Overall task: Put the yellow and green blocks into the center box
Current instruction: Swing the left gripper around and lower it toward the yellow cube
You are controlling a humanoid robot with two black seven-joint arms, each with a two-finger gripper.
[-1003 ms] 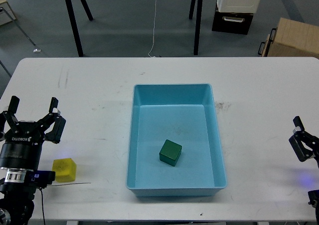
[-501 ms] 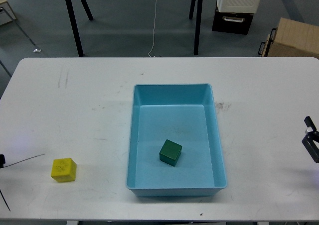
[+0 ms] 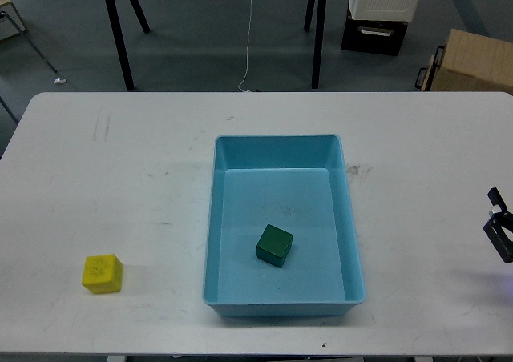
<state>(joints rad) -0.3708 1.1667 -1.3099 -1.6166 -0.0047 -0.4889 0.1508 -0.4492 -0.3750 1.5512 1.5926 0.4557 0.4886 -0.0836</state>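
A green block [image 3: 274, 244] lies inside the light blue box [image 3: 280, 141] at the table's center, toward the box's front. A yellow block [image 3: 103, 273] sits on the white table at the front left, well apart from the box. My left gripper is out of view. Only a small dark part of my right gripper [image 3: 500, 232] shows at the right edge, over the table; its fingers cannot be told apart.
The white table [image 3: 128, 162] carries only the box and the yellow block. Behind it stand black stand legs [image 3: 120, 34], a cardboard box [image 3: 473, 62] and a white and black container [image 3: 383, 10] on the floor.
My left arm has withdrawn from the front left and left the view. My right gripper has barely moved at the right edge. The blocks and the box have not moved.
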